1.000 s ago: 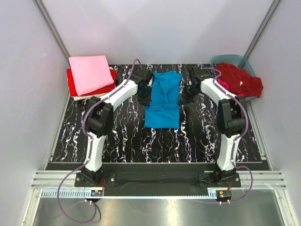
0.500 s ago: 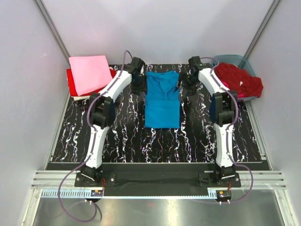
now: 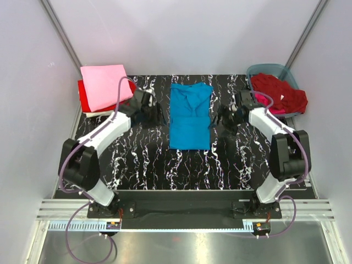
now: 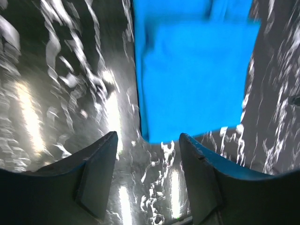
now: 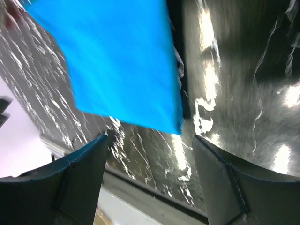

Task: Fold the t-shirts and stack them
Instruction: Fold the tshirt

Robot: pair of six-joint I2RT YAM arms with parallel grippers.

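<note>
**A:** Where was the turquoise t-shirt?

**B:** It lay flat in the middle of the table. It was narrowed to a long strip, with its sleeves apparently turned in, and already folded crosswise once.

**A:** And the others?

**B:** A pale pink t-shirt sat folded on a bright red t-shirt at the far left corner, which looked like the finished stack. At the far right, the dark red t-shirts and a scrap of a magenta t-shirt were heaped unfolded in the tub.

**A:** What were the arms doing?

**B:** The left gripper hung near the strip's left edge and the right gripper near its right edge. Both had their jaws spread and held nothing.

**A:** So how far along was it?

**B:** Less than half, by the look of it. At least two shirts were stacked and one was part-folded. The rest of the folding, the carry to the stack and the whole heap in the tub were still to do.
</note>
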